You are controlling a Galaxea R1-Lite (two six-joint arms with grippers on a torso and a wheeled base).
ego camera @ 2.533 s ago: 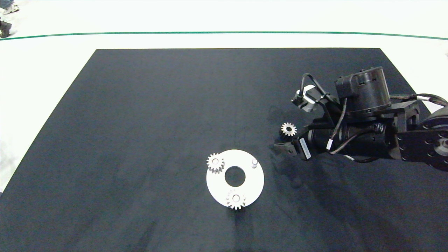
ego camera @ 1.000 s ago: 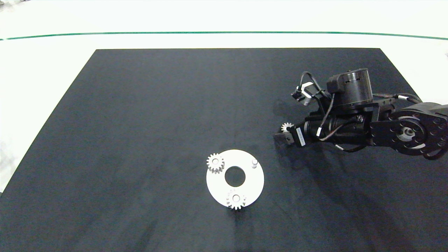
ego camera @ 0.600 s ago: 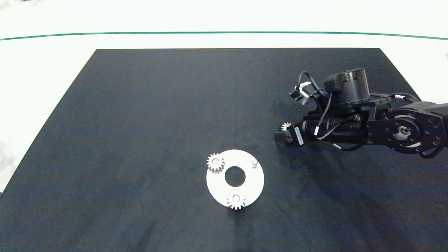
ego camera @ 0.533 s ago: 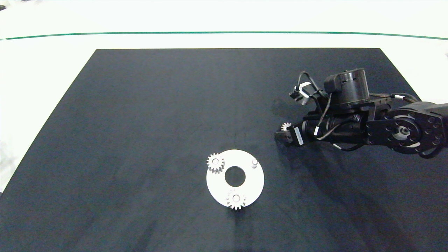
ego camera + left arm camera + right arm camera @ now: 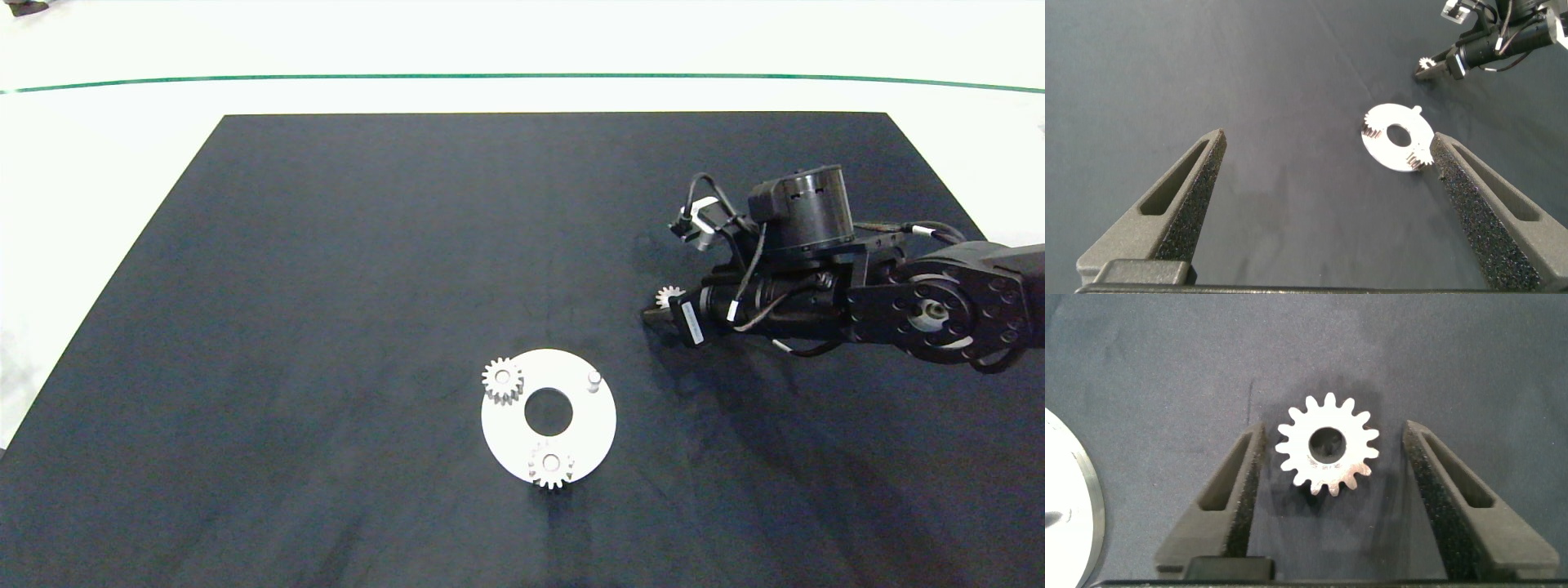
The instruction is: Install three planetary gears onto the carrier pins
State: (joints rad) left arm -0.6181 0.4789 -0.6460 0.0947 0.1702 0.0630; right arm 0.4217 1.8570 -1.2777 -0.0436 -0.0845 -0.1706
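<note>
The loose third gear [image 5: 1328,446] lay flat on the black mat [image 5: 367,245], bore axis upright, squarely between the spread fingers of the right gripper [image 5: 1331,469], touching neither; a straight closure would likely pinch its toothed rim. From there the bare pin [image 5: 593,378] stood toward the white disc [image 5: 588,425], nearer this arm. Two gears [image 5: 502,380] [image 5: 549,465] already sat on pins. The left gripper [image 5: 1327,192] hung open, well apart.
</note>
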